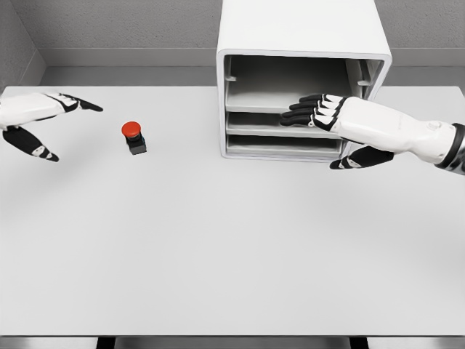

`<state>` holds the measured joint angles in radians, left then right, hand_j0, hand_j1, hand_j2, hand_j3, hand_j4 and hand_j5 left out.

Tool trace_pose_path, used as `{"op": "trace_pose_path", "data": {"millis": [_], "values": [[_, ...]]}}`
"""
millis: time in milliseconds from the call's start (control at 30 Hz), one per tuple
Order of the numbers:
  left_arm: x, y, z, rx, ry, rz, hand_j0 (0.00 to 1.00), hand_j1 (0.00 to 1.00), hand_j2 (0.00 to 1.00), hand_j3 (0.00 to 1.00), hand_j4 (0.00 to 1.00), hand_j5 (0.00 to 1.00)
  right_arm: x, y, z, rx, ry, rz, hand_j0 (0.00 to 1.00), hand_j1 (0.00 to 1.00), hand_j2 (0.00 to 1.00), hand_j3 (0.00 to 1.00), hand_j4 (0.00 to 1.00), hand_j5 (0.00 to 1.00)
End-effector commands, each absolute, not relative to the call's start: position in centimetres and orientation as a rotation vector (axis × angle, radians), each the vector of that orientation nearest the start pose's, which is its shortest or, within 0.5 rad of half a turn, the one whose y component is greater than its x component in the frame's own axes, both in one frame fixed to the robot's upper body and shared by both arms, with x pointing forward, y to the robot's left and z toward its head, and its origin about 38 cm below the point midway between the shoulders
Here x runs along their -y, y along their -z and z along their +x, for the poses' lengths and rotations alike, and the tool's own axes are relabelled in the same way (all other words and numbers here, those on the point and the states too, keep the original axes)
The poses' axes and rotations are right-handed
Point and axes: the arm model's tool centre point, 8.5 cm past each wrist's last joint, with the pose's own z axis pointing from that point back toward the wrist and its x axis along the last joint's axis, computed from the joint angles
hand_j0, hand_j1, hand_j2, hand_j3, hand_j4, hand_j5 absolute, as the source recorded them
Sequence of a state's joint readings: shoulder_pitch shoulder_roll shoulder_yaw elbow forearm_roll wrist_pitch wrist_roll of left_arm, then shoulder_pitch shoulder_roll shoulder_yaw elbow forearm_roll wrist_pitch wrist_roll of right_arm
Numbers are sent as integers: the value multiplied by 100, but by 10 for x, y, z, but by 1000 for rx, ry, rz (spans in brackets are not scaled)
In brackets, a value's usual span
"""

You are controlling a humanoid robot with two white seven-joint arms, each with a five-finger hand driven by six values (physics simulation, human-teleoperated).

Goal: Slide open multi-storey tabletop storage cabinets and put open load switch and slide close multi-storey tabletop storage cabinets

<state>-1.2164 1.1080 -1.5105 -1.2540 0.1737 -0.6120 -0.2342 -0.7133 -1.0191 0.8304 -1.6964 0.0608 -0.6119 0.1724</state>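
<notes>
**Ana:** Load switch [134,137] first: it stands upright on the white table [218,254], red button on a black base. It is near the left hand [36,123], just to the inside of those fingers, and well apart from the right hand [327,120], far off to that hand's inner side.

**Ben:** And the hands themselves?

**Ana:** Both released, holding nothing. The left has its fingers spread with the thumb hanging below. The right lies flat, fingers stretched toward the storage cabinet [301,80], thumb hanging below the palm.

**Ben:** The cabinet looks open to me.

**Ana:** Its front shows three drawer levels directly ahead of the right fingertips. I cannot tell whether any drawer is actually pulled out, or whether the fingertips touch an edge or only hover in front of it.

**Ben:** So what could go wrong?

**Ana:** My guess: flat fingers have little purchase on a drawer lip, so a pull might slip off, or shove the whole cabinet back rather than slide a drawer. On the other side, the switch is small and top-heavy looking; a spread hand closing off-centre could tip it or knock it away across the smooth table.

**Ben:** And the drop-off?

**Ana:** The gaps between levels look shallow. Carried upright, the red button could catch on the level above.
</notes>
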Motion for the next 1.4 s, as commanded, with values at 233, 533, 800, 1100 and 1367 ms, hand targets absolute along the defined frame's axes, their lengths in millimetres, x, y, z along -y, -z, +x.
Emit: {"op": "trace_pose_path", "data": {"millis": [233,533,800,1100,1367], "values": [[-352,-244,457,1358,1914,240,100,100,100,100,100,100,244,-268,390,-2621,2450,118,100,100,100,100,100,100],[-338,-245,498,1316,1929,305,100,100,100,100,100,100,251,-267,403,-2523,2587,135,100,100,100,100,100,100],[-330,-228,524,1261,1915,340,100,100,100,100,100,100,237,-275,410,-2511,2555,120,100,100,100,100,100,100],[-319,-219,526,1259,1923,319,100,100,100,100,100,100,259,-261,442,-2560,2648,227,100,100,100,100,100,100],[-306,-209,525,1259,1940,284,100,100,100,100,100,100,256,-239,463,-2613,2699,211,100,100,100,100,100,100]]}}
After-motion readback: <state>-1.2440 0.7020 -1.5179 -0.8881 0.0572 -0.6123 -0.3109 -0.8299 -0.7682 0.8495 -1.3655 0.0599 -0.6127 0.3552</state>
